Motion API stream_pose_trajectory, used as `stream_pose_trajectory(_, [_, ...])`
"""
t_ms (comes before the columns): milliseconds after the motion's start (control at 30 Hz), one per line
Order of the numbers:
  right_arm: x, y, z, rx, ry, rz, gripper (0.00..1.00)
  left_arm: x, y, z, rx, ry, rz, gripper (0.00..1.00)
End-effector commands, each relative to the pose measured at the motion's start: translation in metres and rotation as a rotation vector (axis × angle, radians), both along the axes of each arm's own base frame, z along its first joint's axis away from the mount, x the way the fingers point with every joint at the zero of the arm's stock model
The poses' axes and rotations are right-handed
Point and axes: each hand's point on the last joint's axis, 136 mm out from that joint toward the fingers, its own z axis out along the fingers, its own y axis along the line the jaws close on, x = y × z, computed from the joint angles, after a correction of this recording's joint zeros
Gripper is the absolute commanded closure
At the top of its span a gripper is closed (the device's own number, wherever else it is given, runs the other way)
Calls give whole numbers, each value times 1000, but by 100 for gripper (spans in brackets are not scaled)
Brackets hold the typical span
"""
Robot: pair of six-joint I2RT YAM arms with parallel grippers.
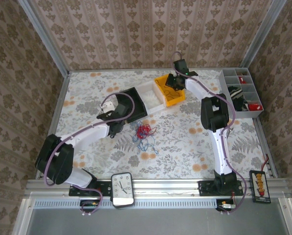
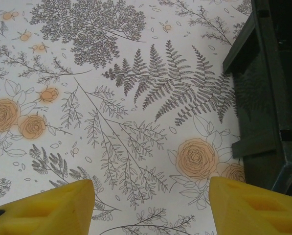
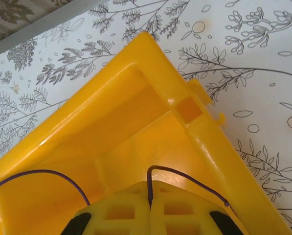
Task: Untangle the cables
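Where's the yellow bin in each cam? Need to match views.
Top external: yellow bin rear centre-right, right of the white bin, under the right gripper.
Right wrist: yellow bin across most of the frame, right gripper shut on a thin dark cable above it.
Left wrist: faces the floral tablecloth beside the black bin.
Shared landmark: the floral tablecloth.

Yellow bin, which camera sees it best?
The top camera: it shows nearly all of the yellow bin beside the white bin. The right wrist camera sits close, looking into one inside corner, where the right gripper pinches a thin cable.
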Motion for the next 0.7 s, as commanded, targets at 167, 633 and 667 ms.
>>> stream_pose_trajectory(167, [-24,2,20,-51,18,-4,68,8,-7,2,3,19,-18,36])
stream_pose_trajectory(633, [-66,-18,103,-75,-162,-31,42,8,-27,-3,-82,23,-101,37])
stream_pose_trajectory(667, [-71,-20,104,-81,-163,-31,42,9,-31,-4,-94,25,-120,36])
